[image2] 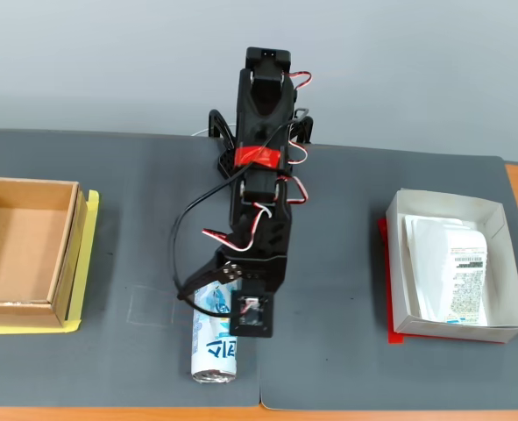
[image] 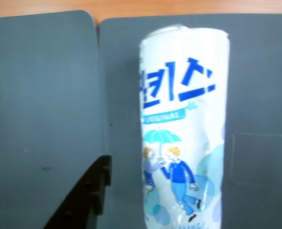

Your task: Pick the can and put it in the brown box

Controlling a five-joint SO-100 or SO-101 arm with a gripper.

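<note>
The step in hand looks like the grasp itself: the slim white and light blue drink can (image2: 215,338) with blue lettering lies on its side on the dark grey mat (image2: 372,351) that covers the bench, near the front edge in the fixed view, and the black arm (image2: 260,193) reaches forward and down so that its hand (image2: 223,303) sits right over the can's upper half. In the wrist view the can (image: 183,124) fills the middle of the picture, with one dark finger (image: 86,200) spread out to its left and apart from it; the other finger is out of sight, so the hand reads as open around the can, not yet pinching it, though I cannot tell that for certain. The square shallow brown cardboard box (image2: 22,250) stands empty at the left edge of the fixed view, well apart from the can, on a yellow sheet (image2: 88,263); a white paper box holding receipts (image2: 451,263) sits at the right. The next move, as I judge it, calls for closing on the can's round body firmly enough that it does not roll or slip, then lifting it clear and swinging left over the box wall
</note>
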